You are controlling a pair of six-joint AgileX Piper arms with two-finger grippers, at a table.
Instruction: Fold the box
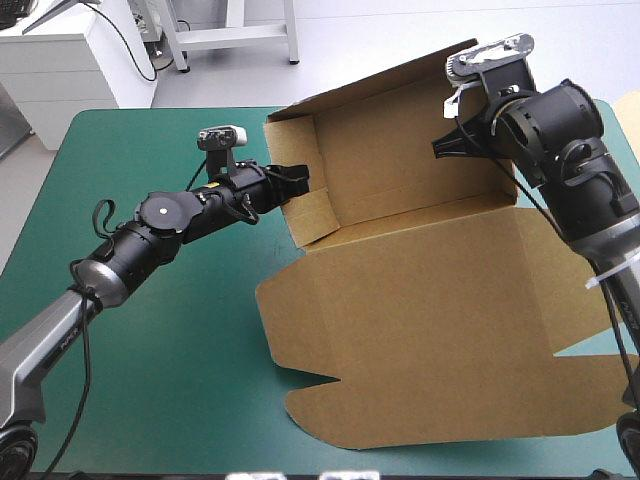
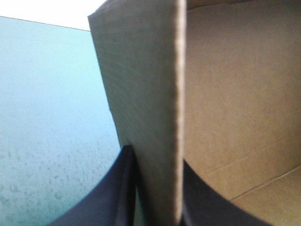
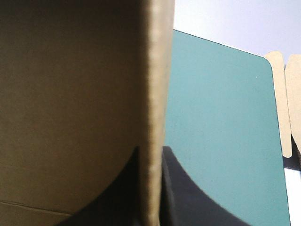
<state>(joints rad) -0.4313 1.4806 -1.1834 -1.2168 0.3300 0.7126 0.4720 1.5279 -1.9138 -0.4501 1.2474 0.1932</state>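
Observation:
The brown box (image 1: 430,330) is held up in the air above the teal-green cover. Its back wall (image 1: 400,140) stands up, and the wide lid panel stretches toward the near edge. My left gripper (image 1: 300,185) is shut on the box's upright left side wall (image 1: 292,150). In the left wrist view the wall's edge (image 2: 176,117) runs between the two black fingers of the left gripper (image 2: 157,193). My right gripper (image 1: 440,148) is shut on the right side wall, which its arm mostly hides. The board edge (image 3: 153,117) stands between the fingers of the right gripper (image 3: 150,188).
Bare teal-green cover (image 1: 160,370) stretches left of the box and under the left arm. Pale board strips (image 3: 277,94) show past the table's right edge, and a pale piece of board (image 1: 630,120) shows there in the high view. The lid reaches close to the table's near edge.

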